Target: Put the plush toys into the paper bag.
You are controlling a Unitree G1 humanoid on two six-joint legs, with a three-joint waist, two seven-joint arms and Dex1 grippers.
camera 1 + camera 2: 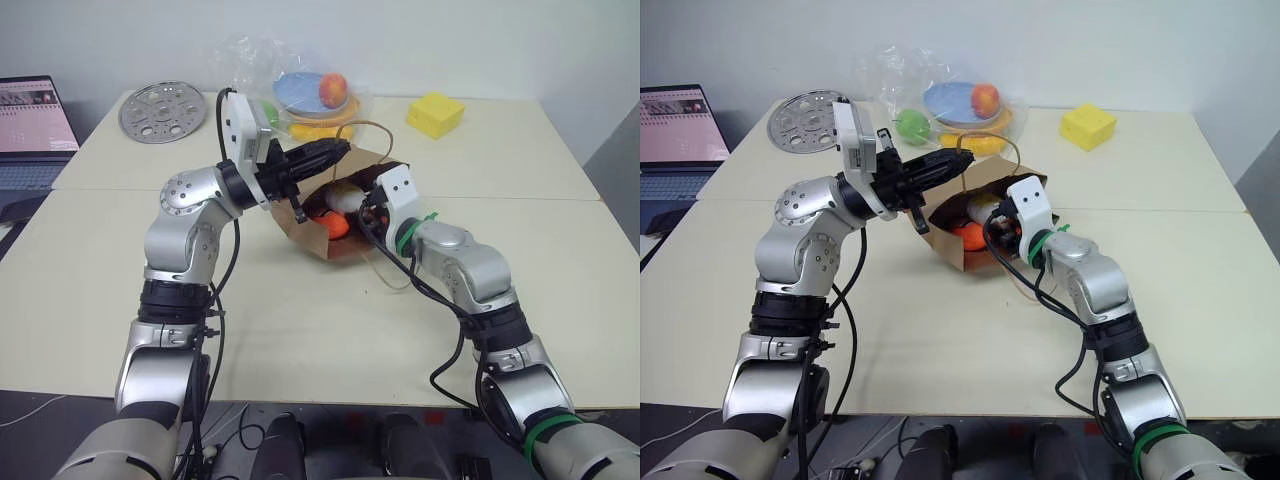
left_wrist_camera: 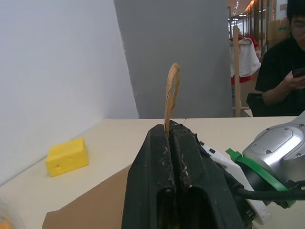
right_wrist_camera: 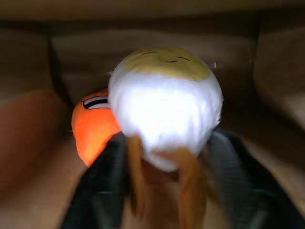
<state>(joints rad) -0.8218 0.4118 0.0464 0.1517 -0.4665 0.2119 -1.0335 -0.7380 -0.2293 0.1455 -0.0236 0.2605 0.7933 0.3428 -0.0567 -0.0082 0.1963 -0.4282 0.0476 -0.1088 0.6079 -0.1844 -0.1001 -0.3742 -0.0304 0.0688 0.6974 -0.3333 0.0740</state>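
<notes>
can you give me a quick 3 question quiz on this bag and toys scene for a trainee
1. True or false: the left pincer is shut on the paper bag's string handle.
2. Which toy sits between the right pincer's fingers inside the paper bag? A) carrot toy B) egg toy C) yellow block
3. Fill in: the carrot toy lies ____ the bag, beside the egg toy.

Key:
1. True; the handle's loop rises from between the closed fingers.
2. B; the fingers stand apart on either side of it, so it looks just released or about to be.
3. inside
</notes>
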